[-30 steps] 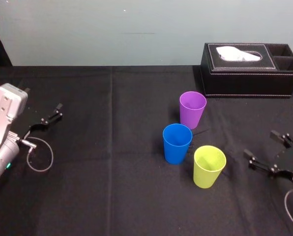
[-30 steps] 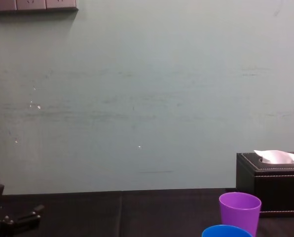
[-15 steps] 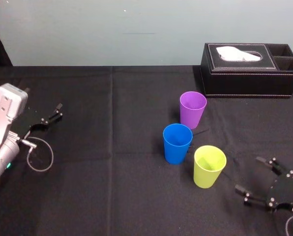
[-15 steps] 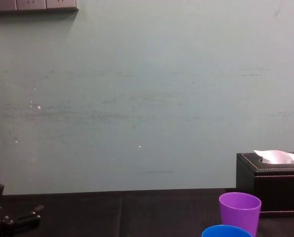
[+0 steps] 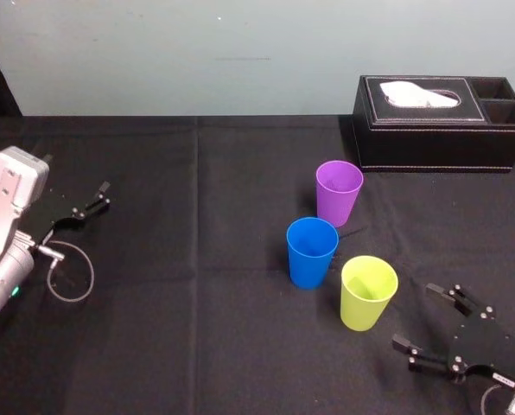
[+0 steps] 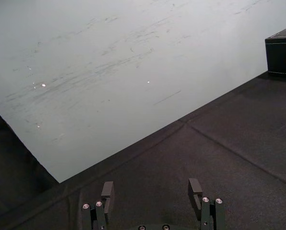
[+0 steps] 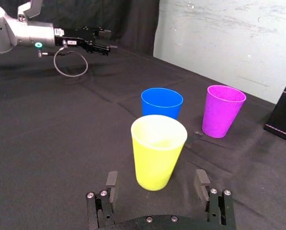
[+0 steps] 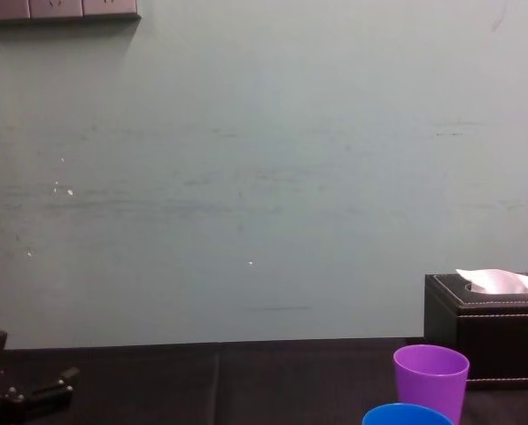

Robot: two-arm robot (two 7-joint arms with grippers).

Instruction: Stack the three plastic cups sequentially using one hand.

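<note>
Status: no stacking step is complete. All three cups stand upright, mouths up, each on its own on the black table (image 5: 197, 346), none nested in another.

Positions: the purple cup (image 5: 339, 190) is farthest, just in front of the black tissue box (image 5: 439, 121). The blue cup (image 5: 311, 251) stands nearer and slightly left of it. The yellow-green cup (image 5: 367, 291) is the nearest, to the right of the blue one. The three are close together but apart.

Tool: the right gripper (image 5: 416, 316) sits low at the near right, just beside the yellow-green cup and aimed at it. Its jaws are spread wide and hold nothing. In the right wrist view the cup stands ahead of the jaws, not yet between them.

The left gripper (image 5: 98, 201) is parked at the far left of the table, jaws apart and empty.

Outstanding, in my judgement: grasping a first cup, most likely the yellow-green one, then both nesting moves.
</note>
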